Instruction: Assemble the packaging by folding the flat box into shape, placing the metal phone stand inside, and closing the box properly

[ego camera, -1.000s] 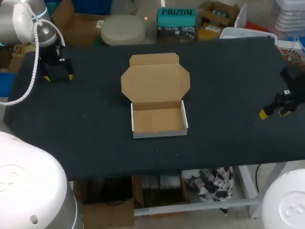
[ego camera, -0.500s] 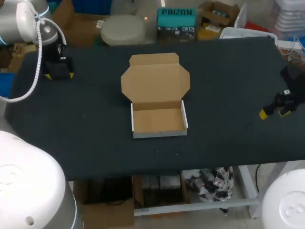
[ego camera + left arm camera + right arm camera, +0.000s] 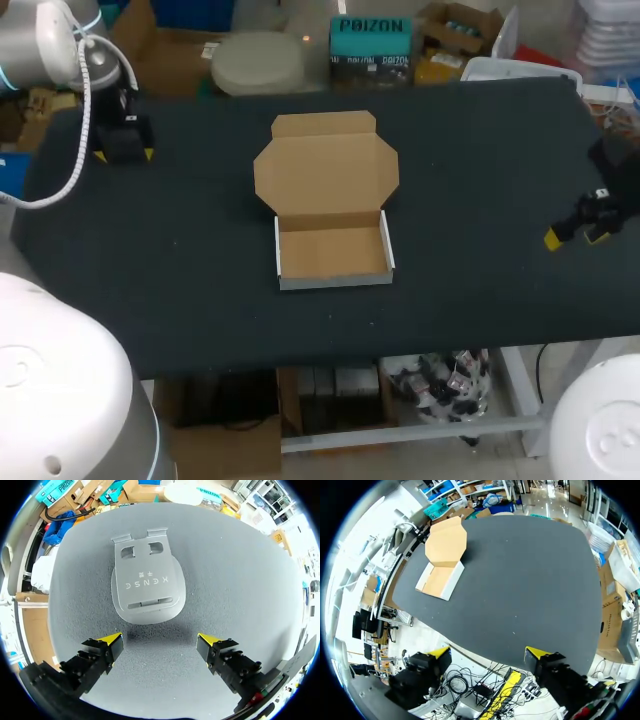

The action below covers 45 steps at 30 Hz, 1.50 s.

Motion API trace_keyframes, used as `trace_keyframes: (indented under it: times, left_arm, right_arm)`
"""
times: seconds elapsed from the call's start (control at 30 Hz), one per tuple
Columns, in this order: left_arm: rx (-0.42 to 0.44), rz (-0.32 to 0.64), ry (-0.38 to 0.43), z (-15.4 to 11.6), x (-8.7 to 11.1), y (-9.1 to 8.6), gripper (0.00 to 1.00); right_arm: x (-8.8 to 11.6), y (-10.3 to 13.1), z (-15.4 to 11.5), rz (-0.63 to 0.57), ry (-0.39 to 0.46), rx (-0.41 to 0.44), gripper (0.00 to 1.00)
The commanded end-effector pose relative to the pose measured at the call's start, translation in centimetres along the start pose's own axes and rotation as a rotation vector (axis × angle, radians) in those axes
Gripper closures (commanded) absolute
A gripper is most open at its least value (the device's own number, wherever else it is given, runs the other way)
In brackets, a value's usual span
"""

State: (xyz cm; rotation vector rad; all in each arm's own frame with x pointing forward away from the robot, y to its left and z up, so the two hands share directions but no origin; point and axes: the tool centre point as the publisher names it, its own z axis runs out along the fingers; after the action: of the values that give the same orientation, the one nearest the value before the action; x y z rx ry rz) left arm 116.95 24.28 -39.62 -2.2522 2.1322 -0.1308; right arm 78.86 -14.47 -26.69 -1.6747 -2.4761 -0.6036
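Yellow-tipped left gripper — spread wide — metal phone stand just ahead, untouched.

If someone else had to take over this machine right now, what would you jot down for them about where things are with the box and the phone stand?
Left gripper: open, empty, over the far left corner of the table, with the phone stand lying flat just ahead of it.
Right gripper: open, empty, near the table's right edge.
Box: mid-table, folded into shape, its lid open and lying back, nothing inside.
Done: the folding.
Left: grasp the stand, put it in the box, close the lid.
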Motion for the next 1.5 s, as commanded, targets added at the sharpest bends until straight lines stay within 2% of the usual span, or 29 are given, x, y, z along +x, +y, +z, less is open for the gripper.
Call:
trace_keyframes:
  times: [0.03,1.5]
  left_arm:
    - [-0.018,-0.001,0.001,0.2,-0.2,-1.0,0.0]
    - [-0.008,-0.033,0.001,0.1,-0.9,-5.8,0.0]
  right_arm:
    - [0.0,0.0,-0.2,0.0,0.001,0.004,0.0]
    - [0.0,0.0,-0.2,0.0,0.001,0.004,0.0]
